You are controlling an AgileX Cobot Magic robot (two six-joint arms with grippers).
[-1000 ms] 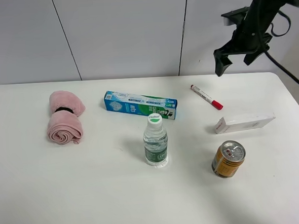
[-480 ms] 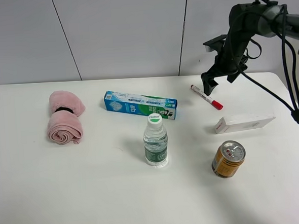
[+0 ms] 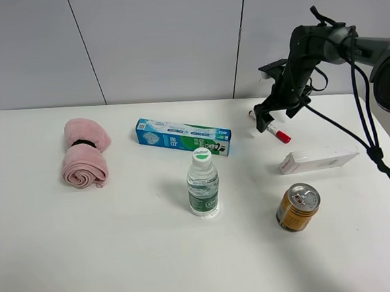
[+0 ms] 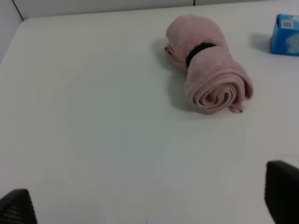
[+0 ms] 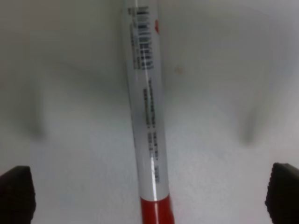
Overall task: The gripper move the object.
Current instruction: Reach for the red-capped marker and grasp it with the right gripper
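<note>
The jaws of the right gripper (image 3: 265, 123) stand wide apart and empty, one finger on each side of the marker pen (image 5: 148, 121) and touching neither side of it. The pen lies flat at the far right of the white table (image 3: 121, 243), with a white box (image 3: 319, 159) nearer and a toothpaste box (image 3: 183, 137) to its left. The left gripper (image 4: 149, 203) is also spread wide, holding nothing, high above the table and well short of a rolled pink towel (image 4: 208, 84).

White marker (image 5: 147, 116) with red cap and black print, pink towel (image 3: 84, 153), blue-green toothpaste box (image 3: 183, 136), gold can (image 3: 297, 207)
</note>
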